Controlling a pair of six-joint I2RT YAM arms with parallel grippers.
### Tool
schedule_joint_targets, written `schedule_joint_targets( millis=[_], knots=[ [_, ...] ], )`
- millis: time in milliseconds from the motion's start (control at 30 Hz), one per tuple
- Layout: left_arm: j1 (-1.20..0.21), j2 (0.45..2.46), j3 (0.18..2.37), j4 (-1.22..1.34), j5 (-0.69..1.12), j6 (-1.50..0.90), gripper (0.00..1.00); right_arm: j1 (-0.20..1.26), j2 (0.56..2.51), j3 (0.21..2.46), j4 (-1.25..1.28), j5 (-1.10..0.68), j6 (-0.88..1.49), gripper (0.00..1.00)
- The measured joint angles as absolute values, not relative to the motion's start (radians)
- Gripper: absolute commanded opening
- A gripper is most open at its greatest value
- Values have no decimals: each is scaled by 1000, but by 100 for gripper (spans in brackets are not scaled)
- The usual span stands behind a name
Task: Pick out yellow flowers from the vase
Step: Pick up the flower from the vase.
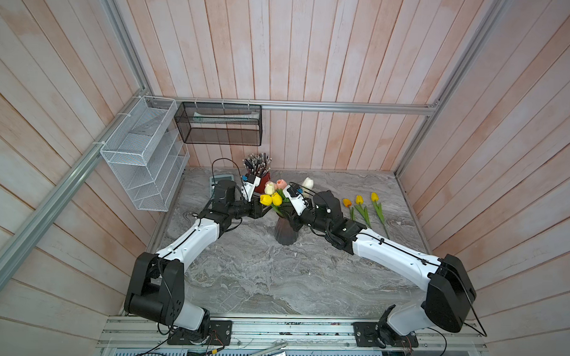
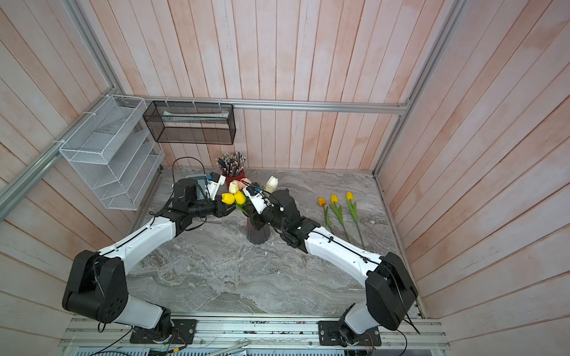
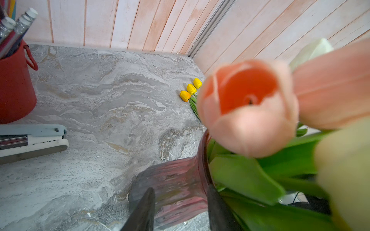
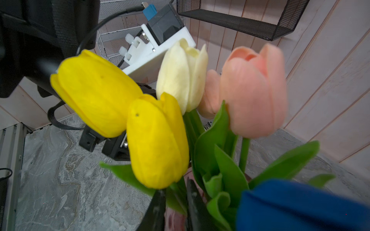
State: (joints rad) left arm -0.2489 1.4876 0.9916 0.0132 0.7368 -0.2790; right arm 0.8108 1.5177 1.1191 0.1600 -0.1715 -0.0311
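Now, left claw (image 3: 180,200) is part open beside the vase (image 1: 284,232). Right claw (image 4: 174,200) sits narrowly apart around stems (image 4: 181,186) just under two yellow flowers (image 4: 158,140). Gripping? Cannot tell. Three more lie on the counter (image 1: 257,275), well apart from it.

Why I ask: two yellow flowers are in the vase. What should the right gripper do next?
Probably close the right gripper on the stem below a yellow flower: its jaws straddle it, while the left gripper stays part open beside the vase.
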Motion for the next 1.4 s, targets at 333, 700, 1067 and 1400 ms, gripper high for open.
schedule_joint_targets(
  millis=[333,700,1067,1400],
  knots=[
    [-252,1493,992,-1,736,-272,44,814,1547,1132,166,-161,-47,15],
    [-252,1493,992,-4,736,-272,44,816,1543,1132,185,-147,-57,8],
    [-252,1493,992,-4,735,-273,44,816,1506,1131,195,-146,-61,4],
    [-255,1493,992,-4,728,-273,44,816,1419,1116,204,-136,-77,2]
  ],
)
